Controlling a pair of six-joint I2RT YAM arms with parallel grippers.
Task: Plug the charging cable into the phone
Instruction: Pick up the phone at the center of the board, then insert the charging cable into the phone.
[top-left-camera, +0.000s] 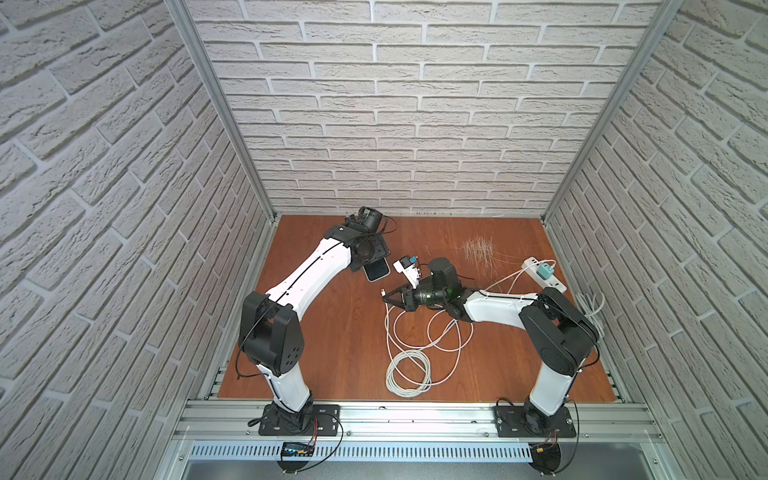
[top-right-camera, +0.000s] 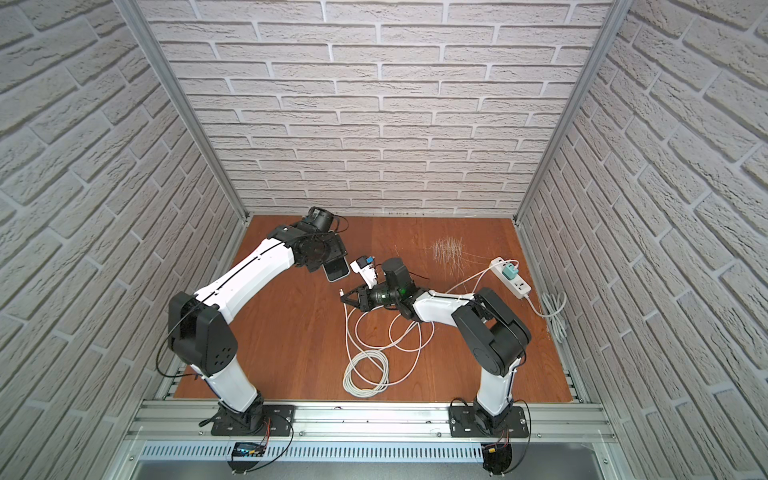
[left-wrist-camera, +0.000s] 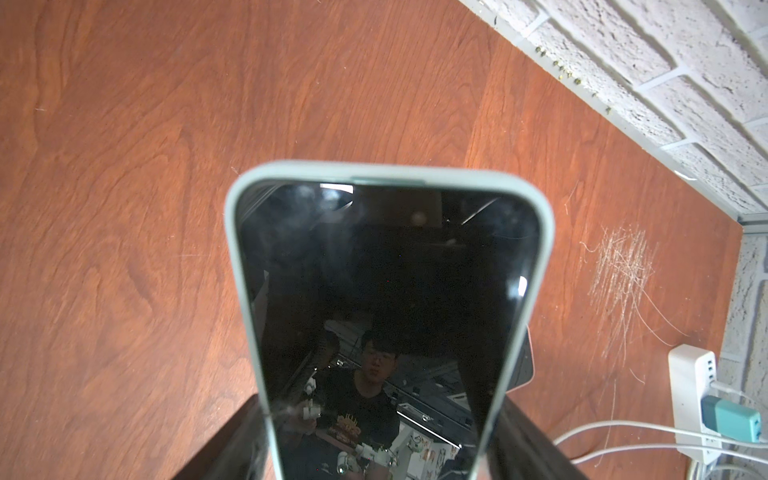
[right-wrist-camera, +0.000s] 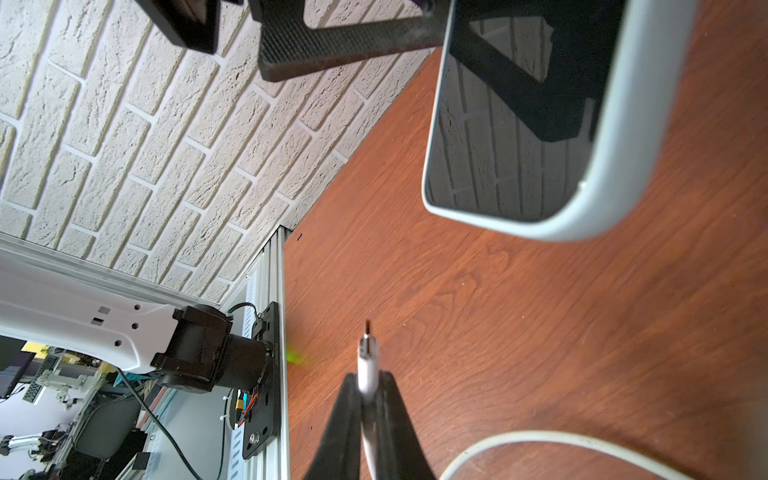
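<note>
The phone (top-left-camera: 379, 271) has a dark screen and a pale green case. It is held just left of the middle of the wooden table, with my left gripper (top-left-camera: 371, 258) shut on its two long sides. In the left wrist view the phone (left-wrist-camera: 386, 291) fills the middle, with black fingers (left-wrist-camera: 232, 449) on either side. My right gripper (top-left-camera: 384, 293) is shut on the white plug (right-wrist-camera: 368, 353) of the charging cable (top-left-camera: 409, 370). The metal tip points toward the phone's free end (right-wrist-camera: 540, 216), with a clear gap between them. The rest of the cable lies in loose loops on the table.
A white power strip (top-left-camera: 557, 284) with a teal charger (top-left-camera: 545, 272) lies at the far right, and the cable runs to it. Pale scratches (top-left-camera: 478, 249) mark the table near the back. Brick-pattern walls close three sides, and an aluminium rail (top-left-camera: 415, 415) runs along the front.
</note>
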